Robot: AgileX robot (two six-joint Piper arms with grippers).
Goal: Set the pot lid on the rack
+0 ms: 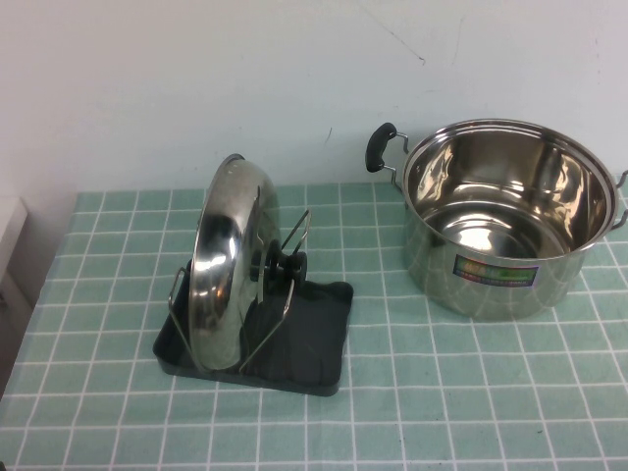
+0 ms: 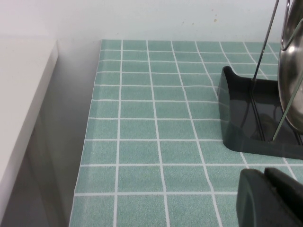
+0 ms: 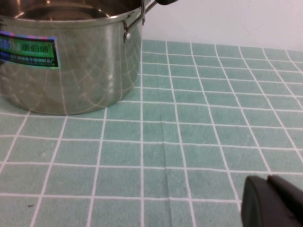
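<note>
The shiny domed pot lid [image 1: 224, 263] stands on edge in the wire slots of the black rack [image 1: 314, 343], its black knob [image 1: 285, 263] pointing right. In the left wrist view the lid's edge [image 2: 292, 80] and the rack [image 2: 244, 120] show past my left gripper [image 2: 265, 176], which is shut, empty and low over the green checked cloth, apart from the rack. My right gripper [image 3: 267, 182] is shut, empty and low over the cloth, apart from the steel pot [image 3: 66, 61]. Neither gripper shows in the high view.
The open steel pot [image 1: 505, 216] with black side handles and a colourful label stands at the back right. A white wall runs behind the table. A white ledge [image 2: 21, 109] lies beyond the cloth's left edge.
</note>
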